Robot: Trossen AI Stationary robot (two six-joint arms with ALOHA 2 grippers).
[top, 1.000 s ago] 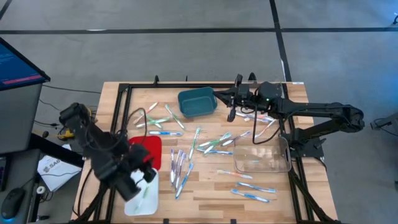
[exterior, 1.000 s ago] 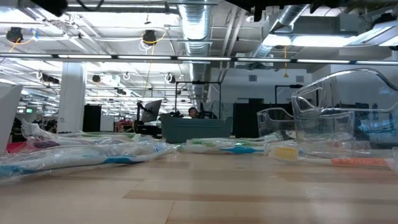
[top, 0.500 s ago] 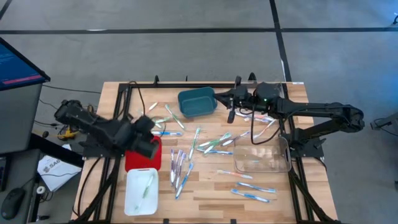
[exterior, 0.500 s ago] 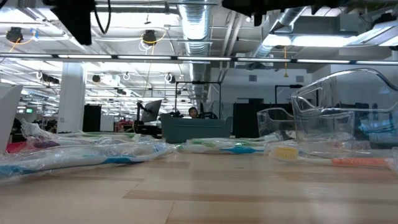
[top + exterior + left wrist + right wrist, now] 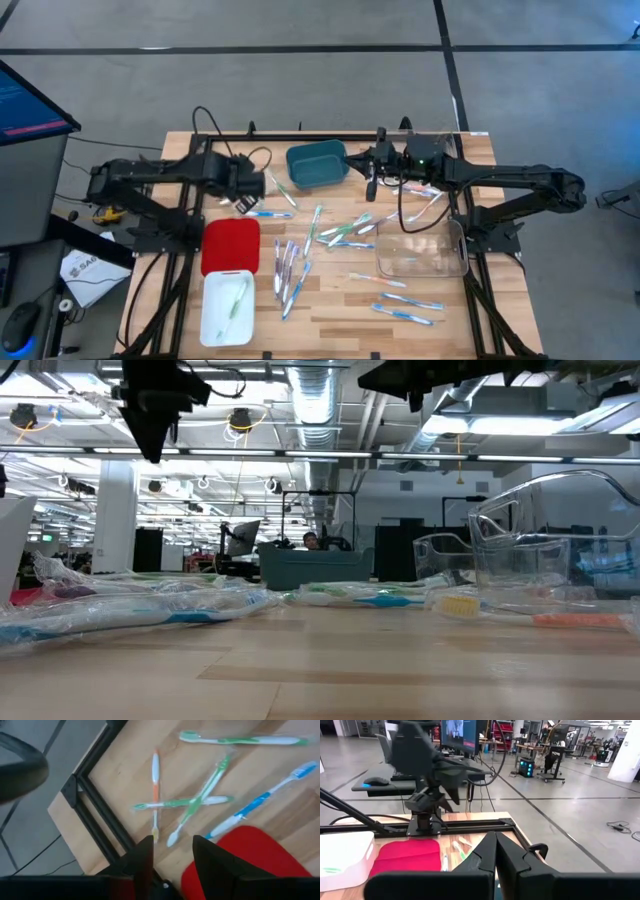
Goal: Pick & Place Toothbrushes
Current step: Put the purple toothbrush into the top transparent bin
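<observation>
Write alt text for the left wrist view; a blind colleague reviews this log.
The left gripper, fingers open and empty, hovers above toothbrushes in green, orange and blue, some crossed, on the wooden table, with a red tray beside them.

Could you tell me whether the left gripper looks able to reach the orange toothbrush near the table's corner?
Probably yes: the left gripper hangs open above the orange toothbrush, which lies exposed, only crossing a green toothbrush.

Bright even overhead light, soft shadows, ceiling glare in low view, left wrist view perhaps motion-blurred
</observation>
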